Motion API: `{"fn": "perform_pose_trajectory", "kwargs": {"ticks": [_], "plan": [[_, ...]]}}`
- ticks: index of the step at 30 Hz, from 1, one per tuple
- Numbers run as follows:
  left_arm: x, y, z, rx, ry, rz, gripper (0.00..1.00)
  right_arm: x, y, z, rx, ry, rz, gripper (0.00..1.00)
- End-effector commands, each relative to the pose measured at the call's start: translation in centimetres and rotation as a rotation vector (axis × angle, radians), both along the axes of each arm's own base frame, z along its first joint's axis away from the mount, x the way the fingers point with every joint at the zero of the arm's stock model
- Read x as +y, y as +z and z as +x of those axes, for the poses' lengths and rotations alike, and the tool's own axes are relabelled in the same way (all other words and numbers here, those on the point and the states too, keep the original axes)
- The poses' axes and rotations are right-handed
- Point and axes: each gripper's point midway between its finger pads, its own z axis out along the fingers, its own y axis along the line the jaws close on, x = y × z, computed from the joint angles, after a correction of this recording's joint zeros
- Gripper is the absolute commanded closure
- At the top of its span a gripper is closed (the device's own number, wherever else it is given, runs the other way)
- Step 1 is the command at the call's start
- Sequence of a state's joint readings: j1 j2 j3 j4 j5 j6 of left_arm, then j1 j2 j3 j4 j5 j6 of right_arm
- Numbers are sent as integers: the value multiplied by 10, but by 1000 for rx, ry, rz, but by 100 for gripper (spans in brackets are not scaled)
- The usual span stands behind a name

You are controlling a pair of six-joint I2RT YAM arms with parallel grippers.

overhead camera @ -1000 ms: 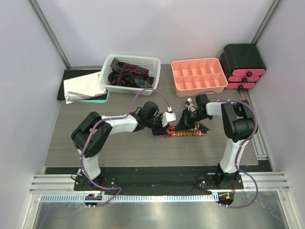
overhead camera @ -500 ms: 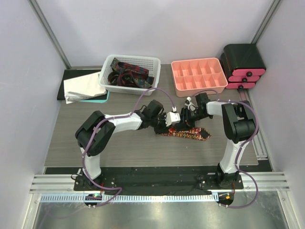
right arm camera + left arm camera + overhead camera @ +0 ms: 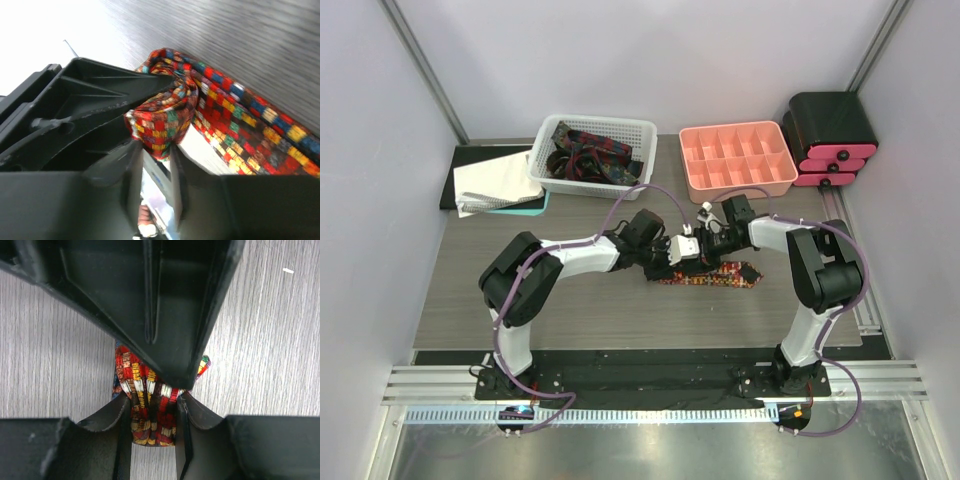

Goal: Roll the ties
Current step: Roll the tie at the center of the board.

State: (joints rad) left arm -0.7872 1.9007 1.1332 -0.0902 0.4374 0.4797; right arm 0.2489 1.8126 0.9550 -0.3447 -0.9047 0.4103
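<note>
A red tie (image 3: 718, 275) with a yellow, green and blue check lies on the wood table, its left end wound into a small roll. In the left wrist view my left gripper (image 3: 152, 402) is shut on that roll (image 3: 149, 412), one finger pressing each side. Facing it from the right, my right gripper (image 3: 154, 152) pinches the roll's (image 3: 161, 122) other end between its fingertips, and the flat tail (image 3: 250, 125) runs off to the right. From the top view the two grippers (image 3: 692, 248) meet over the roll. More ties (image 3: 585, 155) are heaped in a white basket.
The white basket (image 3: 642, 150) stands at the back left, beside a white cloth on dark mats (image 3: 492, 185). A pink compartment tray (image 3: 737, 160) sits at the back centre, and a black and pink drawer unit (image 3: 832, 135) at the back right.
The right gripper let go, moved left and closed again on the roll. The left gripper shifted right with the roll. The tie's tail lies flatter and straighter.
</note>
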Motion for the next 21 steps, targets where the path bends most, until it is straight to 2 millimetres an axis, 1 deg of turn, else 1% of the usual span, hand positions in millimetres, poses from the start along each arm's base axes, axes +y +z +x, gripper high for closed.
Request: {"fn": "perform_pose_trajectory", "kwargs": {"ticks": [1,2,3,4,5,6,7,9,10,12,13,14,15,16,17,18,19,21], "plan": [[42,-52,-19,93,28,202,69,-4,-14,8,-20,-25,-54,88],[41,-47,-18,88,26,189,67,-7,-17,9,-11,-34,-61,96],[40,-44,-20,91,22,180,64,-10,-24,7,11,-41,-72,99],[39,-41,-21,95,17,166,59,-12,-29,7,24,-47,-83,99],[37,-31,-21,97,10,133,57,-16,-32,6,36,-57,-89,99],[37,-27,-21,99,7,118,55,-19,-37,5,51,-65,-100,99],[37,-23,-21,98,3,102,49,-22,-41,4,57,-71,-112,99],[33,-4,-17,87,-8,32,43,-25,-45,1,75,-75,-121,99],[32,2,-15,83,-9,11,38,-26,-49,-1,89,-77,-127,99],[26,21,-10,70,-25,-54,34,-30,-53,0,98,-88,-146,99],[25,27,-8,66,-29,-74,29,-31,-57,-1,111,-88,-151,99],[24,31,-6,63,-29,-85,28,-32,-59,0,116,-90,-155,99],[20,40,-6,55,-42,-112,26,-34,-60,0,124,-94,-161,99],[19,43,-6,52,-47,-125,25,-35,-65,-1,136,-94,-169,99],[19,41,-8,57,-55,-130,24,-35,-67,-1,145,-93,-170,99],[15,45,-7,43,-69,-153,14,-37,-69,-1,158,-96,-173,99],[14,43,-7,43,-70,-157,13,-36,-69,2,155,-96,-172,99],[10,45,-7,39,-89,-179,12,-36,-72,2,175,-92,-170,99]]}}
